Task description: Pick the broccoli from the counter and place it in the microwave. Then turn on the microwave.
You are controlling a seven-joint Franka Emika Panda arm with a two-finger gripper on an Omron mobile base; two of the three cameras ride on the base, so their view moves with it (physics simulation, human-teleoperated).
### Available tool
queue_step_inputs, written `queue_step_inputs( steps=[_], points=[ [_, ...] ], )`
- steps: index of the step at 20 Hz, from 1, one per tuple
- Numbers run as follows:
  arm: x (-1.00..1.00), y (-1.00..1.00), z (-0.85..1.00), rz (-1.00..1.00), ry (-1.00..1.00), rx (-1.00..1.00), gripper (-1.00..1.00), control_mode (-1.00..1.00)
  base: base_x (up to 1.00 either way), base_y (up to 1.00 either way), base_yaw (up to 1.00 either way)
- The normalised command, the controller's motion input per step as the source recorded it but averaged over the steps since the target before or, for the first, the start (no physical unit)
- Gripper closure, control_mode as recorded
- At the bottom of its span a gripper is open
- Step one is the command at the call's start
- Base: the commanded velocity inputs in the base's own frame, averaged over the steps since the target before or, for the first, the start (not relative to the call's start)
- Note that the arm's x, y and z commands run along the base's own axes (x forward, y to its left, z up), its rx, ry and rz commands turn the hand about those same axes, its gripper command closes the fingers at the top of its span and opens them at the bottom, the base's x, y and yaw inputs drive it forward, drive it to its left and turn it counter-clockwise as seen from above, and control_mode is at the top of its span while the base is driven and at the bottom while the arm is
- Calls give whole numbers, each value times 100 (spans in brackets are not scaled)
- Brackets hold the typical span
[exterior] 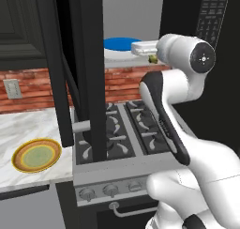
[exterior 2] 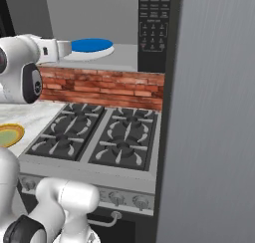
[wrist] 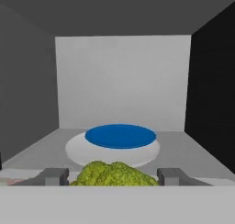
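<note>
**Broccoli held at the mouth of the microwave, not yet set down**

Broccoli sits between the two fingers of the claw, which stands fairly wide and is closed on the floret from both sides. In the hand view the floret is at the front edge of the microwave floor, just before the white turntable with the blue plate on it. Whether it already rests on the floor or hangs a little above it cannot be told.

The main risk is a release too early. The floret is only at the threshold of the grey cavity, so if the claw opens here it may roll back over the front edge and fall toward the stovetop below. A lumpy, rounded thing does not lie still easily; it may also roll off the turntable rim if it is dropped on the slope there.

A second risk is the door. It stands open to the left of the arm, and the arm passes close by it in the left base view; a wide swing on the way out could knock it. The button panel is on the right side, and the door must be shut first, so a floret left at the front edge could be squeezed by it.

The floret looks yellow-green and bumpy, with a dense rounded crown. It is small against the plate, and seems whole and undamaged.
</note>
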Motion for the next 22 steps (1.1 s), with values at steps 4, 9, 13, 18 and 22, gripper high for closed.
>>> queue_step_inputs(
  steps=[4,9,13,18,22],
  points=[
    [44,-17,19,-16,6,0,100,-100,0,0,0],
    [50,-10,4,-16,11,0,100,-100,0,0,0],
    [41,-2,0,-13,9,0,100,-100,0,0,0],
    [38,-3,0,-9,6,0,100,-100,0,0,0],
    [42,-11,-2,-6,5,0,100,-100,0,0,0]
  ],
)
